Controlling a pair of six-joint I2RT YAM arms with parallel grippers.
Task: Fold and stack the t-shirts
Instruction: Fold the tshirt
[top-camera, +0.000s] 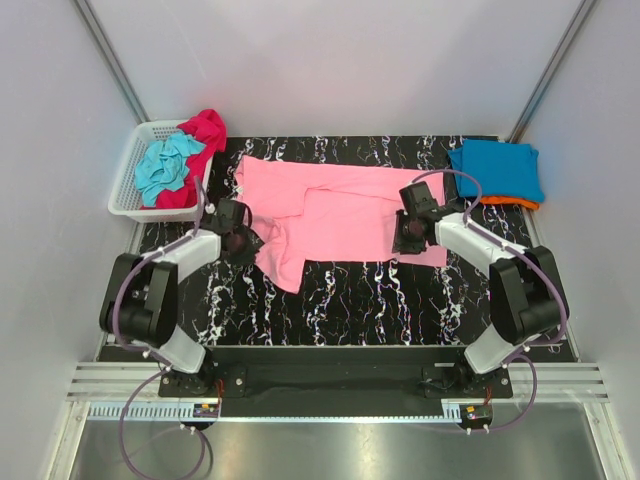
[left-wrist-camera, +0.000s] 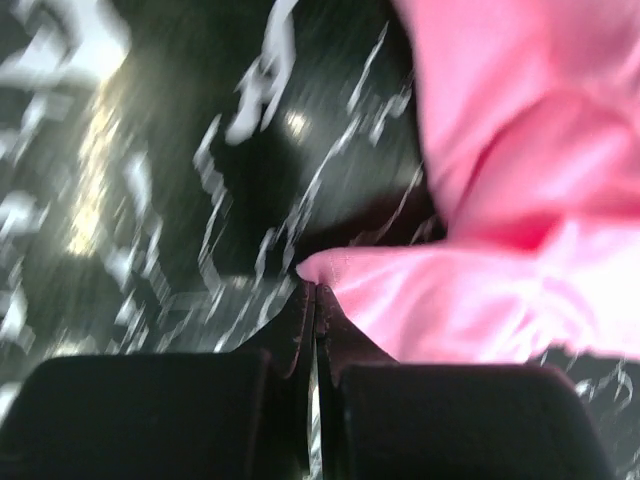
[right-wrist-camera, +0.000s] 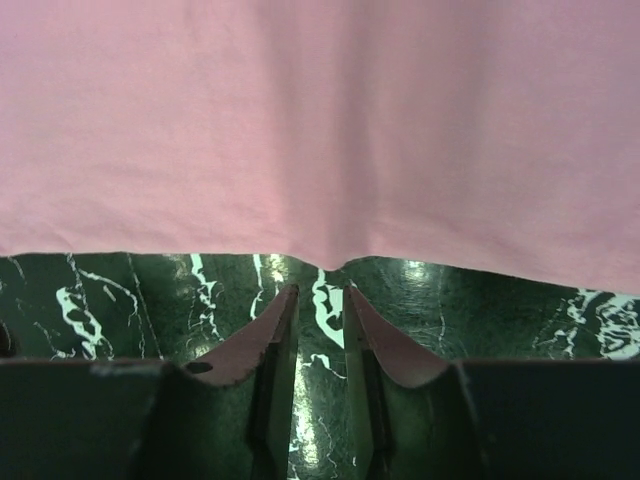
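Note:
A light pink t-shirt (top-camera: 340, 205) lies spread across the black marbled table (top-camera: 380, 290), with one part trailing toward the near left. At that trailing part's left edge my left gripper (top-camera: 243, 243) is low on the table. The left wrist view shows it (left-wrist-camera: 315, 290) shut, with a bunched corner of pink cloth (left-wrist-camera: 480, 300) pinched at its tips. My right gripper (top-camera: 407, 240) is at the shirt's near right hem. In the right wrist view it (right-wrist-camera: 318, 292) stands narrowly open just short of the hem (right-wrist-camera: 320, 120), with only table between its fingers.
A folded blue t-shirt (top-camera: 497, 170) rests on an orange one (top-camera: 510, 203) at the table's back right corner. At the back left, a white slatted basket (top-camera: 128, 180) holds a teal t-shirt (top-camera: 168, 167) and a magenta one (top-camera: 205, 135).

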